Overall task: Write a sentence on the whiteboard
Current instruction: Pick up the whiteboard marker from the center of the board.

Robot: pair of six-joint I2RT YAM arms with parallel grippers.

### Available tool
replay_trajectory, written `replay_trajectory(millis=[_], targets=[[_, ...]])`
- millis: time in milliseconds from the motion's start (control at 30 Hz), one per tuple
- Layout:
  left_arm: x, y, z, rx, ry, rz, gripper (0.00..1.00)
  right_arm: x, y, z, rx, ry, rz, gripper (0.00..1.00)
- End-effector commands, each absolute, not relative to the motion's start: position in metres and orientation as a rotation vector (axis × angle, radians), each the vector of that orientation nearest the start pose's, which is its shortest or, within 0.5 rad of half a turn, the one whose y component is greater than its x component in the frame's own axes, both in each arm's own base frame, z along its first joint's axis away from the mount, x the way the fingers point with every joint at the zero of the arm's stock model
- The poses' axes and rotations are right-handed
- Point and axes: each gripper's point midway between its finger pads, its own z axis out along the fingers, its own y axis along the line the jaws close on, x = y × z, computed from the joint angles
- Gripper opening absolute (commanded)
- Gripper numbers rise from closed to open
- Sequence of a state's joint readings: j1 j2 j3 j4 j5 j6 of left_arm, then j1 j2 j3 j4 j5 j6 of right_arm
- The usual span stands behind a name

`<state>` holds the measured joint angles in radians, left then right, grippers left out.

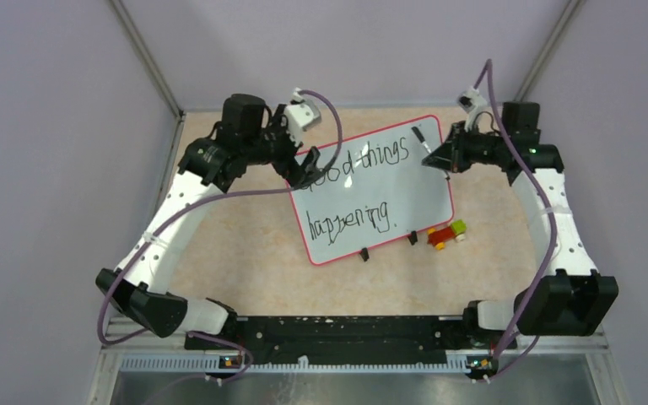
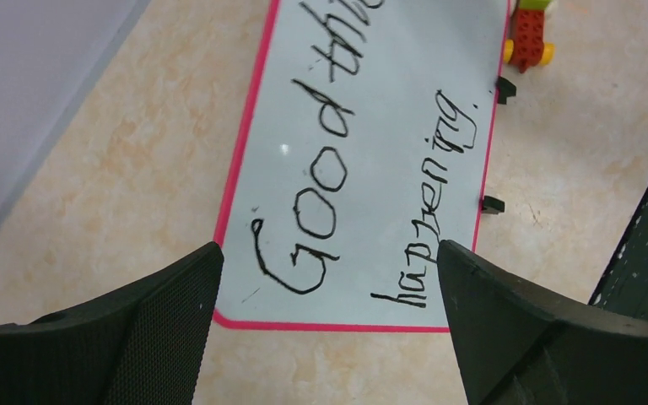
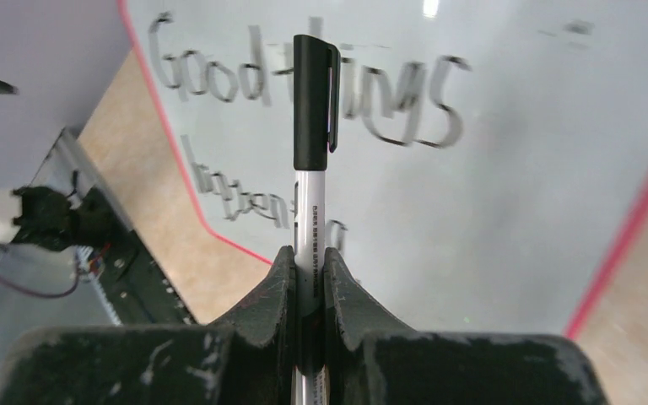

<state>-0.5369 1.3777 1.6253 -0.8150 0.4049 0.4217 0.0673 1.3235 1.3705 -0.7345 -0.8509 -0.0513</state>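
While the left gripper (image 2: 329, 249) is spread wide over it, the whiteboard (image 1: 426, 181) is laid flat on the table (image 1: 236, 245), its sentence (image 1: 350, 221) written. It is judged light, stiff and slippery, best held by its rim. A capped marker (image 3: 312, 101) is pinched by the right gripper (image 3: 310, 253).

A large glossy white rectangular whiteboard with a thin red frame (image 1: 426, 198) carries black handwritten marker lettering (image 1: 371, 162) in two lines. The upper line reads "Good things" and the lower line (image 1: 348, 221) reads "happening", closed by a full stop. In the left wrist view the lettering (image 2: 321, 194) runs sideways: "Good" and "happening." are whole, while "things" is cut off at the frame edge after "thi". In the right wrist view it is blurred, but "Good things" (image 3: 207, 76) is still legible. A slim marker with a white barrel and black cap (image 3: 310, 202) bears fine dark print along its barrel, too small to read.
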Motion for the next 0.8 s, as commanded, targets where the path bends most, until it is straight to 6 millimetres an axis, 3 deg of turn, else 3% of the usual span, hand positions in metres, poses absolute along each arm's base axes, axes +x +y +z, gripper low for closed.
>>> replay_trajectory(millis=[0,100,233,333,467,767], targets=[[0.316,-0.212,0.36,0.865,1.817,-0.674,0.99,0.33,0.086,0.284,-0.441,2.041,0.79,0.0],[0.34,-0.169,0.357,0.7,1.876,-0.662,0.99,0.343,0.037,0.25,-0.319,2.131,0.633,0.0],[0.361,-0.115,0.336,0.536,1.962,-0.637,0.99,0.349,-0.011,0.202,-0.26,2.23,0.42,0.0],[0.366,-0.087,0.31,0.441,2.022,-0.642,0.99,0.351,-0.03,0.169,-0.23,2.284,0.301,0.0],[0.363,-0.071,0.278,0.382,2.07,-0.659,0.99,0.359,-0.052,0.137,-0.157,2.363,0.2,0.0],[0.359,-0.064,0.249,0.374,2.099,-0.65,0.99,0.369,-0.081,0.068,-0.061,2.483,0.075,0.03]])
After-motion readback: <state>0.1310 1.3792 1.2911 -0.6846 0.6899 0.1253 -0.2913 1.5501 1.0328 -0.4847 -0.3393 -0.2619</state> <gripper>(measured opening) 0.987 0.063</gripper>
